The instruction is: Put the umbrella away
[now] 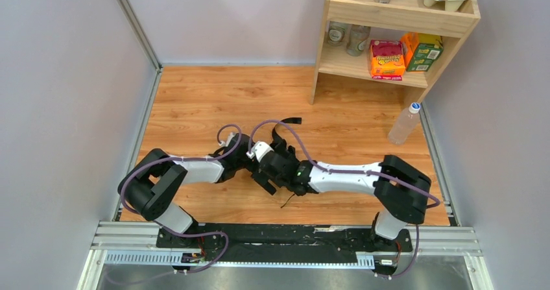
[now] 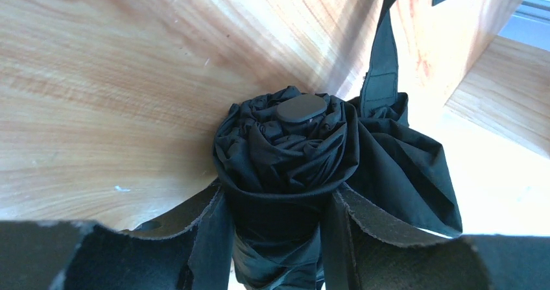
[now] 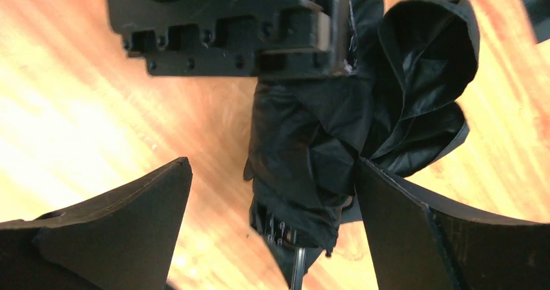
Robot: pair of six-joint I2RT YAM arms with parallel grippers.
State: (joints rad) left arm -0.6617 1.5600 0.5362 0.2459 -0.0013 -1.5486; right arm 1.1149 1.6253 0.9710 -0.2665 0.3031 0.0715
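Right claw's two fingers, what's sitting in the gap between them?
The bundled black fabric compact umbrella sits between the wide-open fingers of the right claw; the right wrist view shows it.

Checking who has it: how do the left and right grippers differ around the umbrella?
The left gripper is closed on the rolled umbrella, pressing its fabric from both sides; the right gripper stands wide open, gripping nothing. The umbrella's cap end sticks out past the left gripper, while its shaft end shows by the right gripper. Both straddle the same umbrella.

Umbrella (image 2: 285,154) inside left pincer (image 2: 279,222), right pincer (image 3: 272,173) astride it
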